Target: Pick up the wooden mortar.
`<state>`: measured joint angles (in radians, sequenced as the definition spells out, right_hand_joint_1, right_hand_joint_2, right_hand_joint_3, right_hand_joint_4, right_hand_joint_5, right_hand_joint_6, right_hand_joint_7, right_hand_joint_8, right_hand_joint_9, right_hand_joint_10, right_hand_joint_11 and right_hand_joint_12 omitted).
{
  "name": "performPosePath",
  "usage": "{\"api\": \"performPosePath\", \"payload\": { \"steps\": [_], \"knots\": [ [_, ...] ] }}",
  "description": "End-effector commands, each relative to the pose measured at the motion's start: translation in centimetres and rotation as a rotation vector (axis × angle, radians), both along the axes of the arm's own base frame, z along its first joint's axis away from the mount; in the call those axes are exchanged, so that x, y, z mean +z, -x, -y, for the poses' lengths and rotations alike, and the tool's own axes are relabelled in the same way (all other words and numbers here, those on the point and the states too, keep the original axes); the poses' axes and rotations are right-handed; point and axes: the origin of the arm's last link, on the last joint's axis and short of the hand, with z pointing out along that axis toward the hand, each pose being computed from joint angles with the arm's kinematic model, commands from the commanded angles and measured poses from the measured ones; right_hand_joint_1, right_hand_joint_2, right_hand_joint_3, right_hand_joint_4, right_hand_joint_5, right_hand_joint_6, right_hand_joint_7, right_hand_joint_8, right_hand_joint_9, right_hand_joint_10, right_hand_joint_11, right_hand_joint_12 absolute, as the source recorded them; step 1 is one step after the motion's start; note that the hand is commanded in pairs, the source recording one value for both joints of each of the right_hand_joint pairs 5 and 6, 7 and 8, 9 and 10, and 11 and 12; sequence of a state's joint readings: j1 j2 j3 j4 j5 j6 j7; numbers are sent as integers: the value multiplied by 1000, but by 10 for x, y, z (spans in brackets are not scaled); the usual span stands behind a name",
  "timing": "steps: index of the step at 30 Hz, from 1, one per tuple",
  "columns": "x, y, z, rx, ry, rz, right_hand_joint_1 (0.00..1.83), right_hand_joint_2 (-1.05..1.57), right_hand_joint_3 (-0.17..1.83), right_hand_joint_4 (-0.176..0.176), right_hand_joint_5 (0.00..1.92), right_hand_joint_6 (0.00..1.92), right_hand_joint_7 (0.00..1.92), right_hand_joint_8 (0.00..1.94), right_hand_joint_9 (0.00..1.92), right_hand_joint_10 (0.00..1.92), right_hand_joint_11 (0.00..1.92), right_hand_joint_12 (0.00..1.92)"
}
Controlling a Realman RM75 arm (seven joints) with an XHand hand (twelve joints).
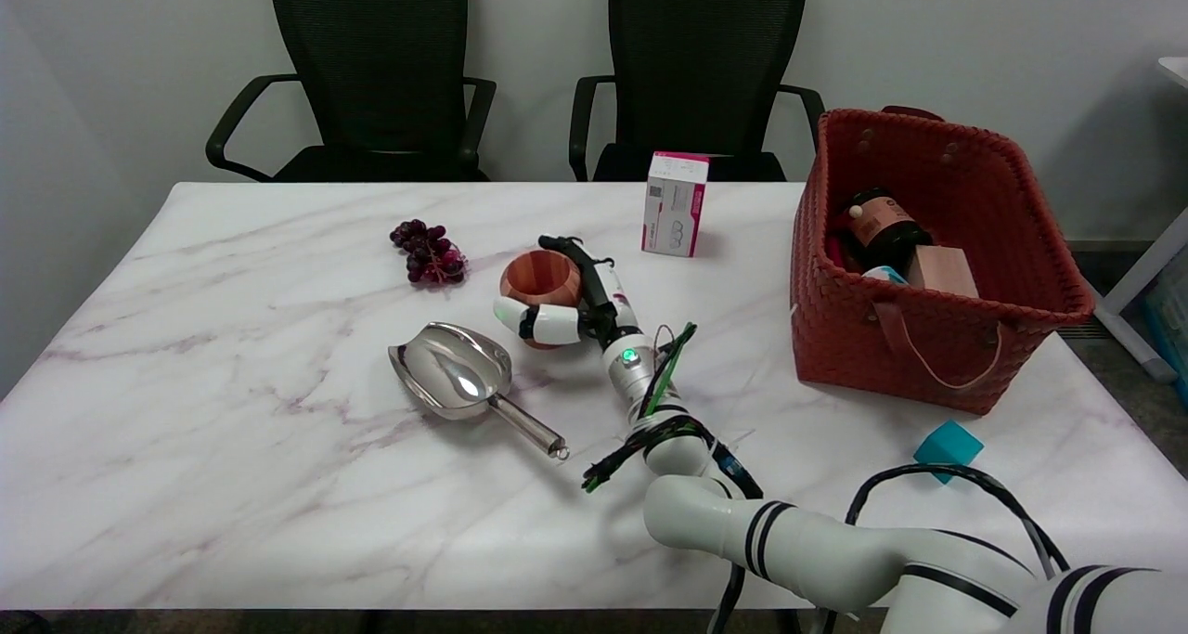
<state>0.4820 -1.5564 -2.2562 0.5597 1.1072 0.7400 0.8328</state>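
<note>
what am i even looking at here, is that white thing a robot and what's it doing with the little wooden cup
Yes, it is a robot arm. There is one picture, taken from a camera above the table's near side, looking down and across it. The white arm reaches in from the lower right and ends in a black-and-white right hand. Its fingers wrap around the wooden mortar, the small wooden cup, which looks to be still standing on the marble table. Also on the table: a metal scoop, a bunch of grapes, a pink and white box, a teal cube and a red woven basket with a bottle and other items inside.
</note>
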Motion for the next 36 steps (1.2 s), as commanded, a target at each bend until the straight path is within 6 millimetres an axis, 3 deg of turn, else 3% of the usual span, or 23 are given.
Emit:
{"api": "performPosePath", "payload": {
  "steps": [1, 10, 18, 25, 36],
  "knots": [
    [3, 1, -6, 16, 19, 5, 1190, 470, 942, 0, 669, 669, 621, 621, 462, 462, 222, 222],
    [3, 1, -5, 18, 19, 14, 1201, 577, 929, 0, 849, 849, 747, 747, 618, 618, 470, 470],
    [3, -1, -4, 24, 22, 35, 1206, 689, 894, 0, 901, 901, 781, 781, 643, 643, 641, 641],
    [5, -4, -4, 42, 33, 38, 1219, 794, 871, 0, 998, 998, 882, 882, 673, 673, 907, 907],
    [10, -17, -7, 120, 64, 53, 1221, 921, 886, 0, 1065, 1065, 1029, 1029, 868, 868, 1037, 1037]
  ]
}}
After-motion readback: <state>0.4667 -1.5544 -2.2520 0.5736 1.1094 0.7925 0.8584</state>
